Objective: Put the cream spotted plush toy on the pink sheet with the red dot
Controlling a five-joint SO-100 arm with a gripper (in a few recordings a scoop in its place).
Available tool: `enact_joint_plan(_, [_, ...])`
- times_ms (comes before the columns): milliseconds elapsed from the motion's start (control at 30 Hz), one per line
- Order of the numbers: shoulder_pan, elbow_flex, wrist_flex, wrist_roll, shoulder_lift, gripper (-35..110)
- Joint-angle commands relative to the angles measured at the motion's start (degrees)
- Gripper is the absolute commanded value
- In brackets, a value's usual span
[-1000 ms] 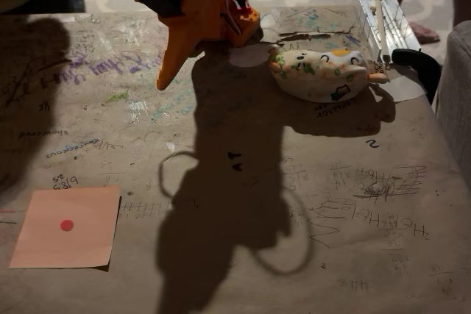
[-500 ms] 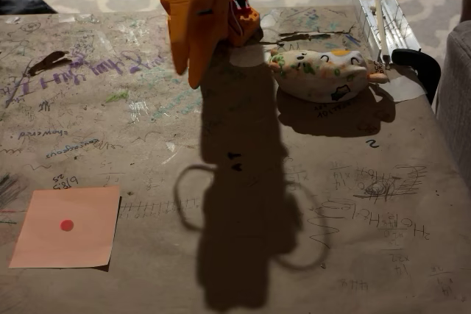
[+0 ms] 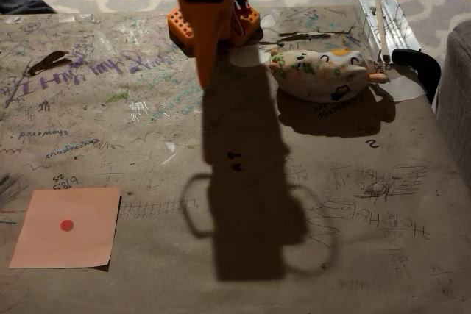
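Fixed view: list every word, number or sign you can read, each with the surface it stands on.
"2": handwritten on the table covering, in front of the cream spotted plush toy.
Rows of tally-like strokes: on the covering, right of the pink sheet with the red dot.
Purple scrawl at upper left, and all other pen scribbles on the covering: too small or dim to read.
Toy, sheet and orange arm: no text.

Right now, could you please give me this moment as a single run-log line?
tool: empty, state unclear | cream spotted plush toy: on table, right of arm, ungrasped | pink sheet: near-left corner, bare | phase: pre-grasp
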Motion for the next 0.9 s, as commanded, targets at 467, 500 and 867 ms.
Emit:
enact_joint_plan(467, [-18.9,-27.2,16.8,-41.3,-50.4,40])
enact_joint_plan(500, [-19.9,-27.8,16.4,-42.6,-52.6,41])
enact_joint_plan(867, [-33.0,-32.0,15.7,-44.2,-63.7,41])
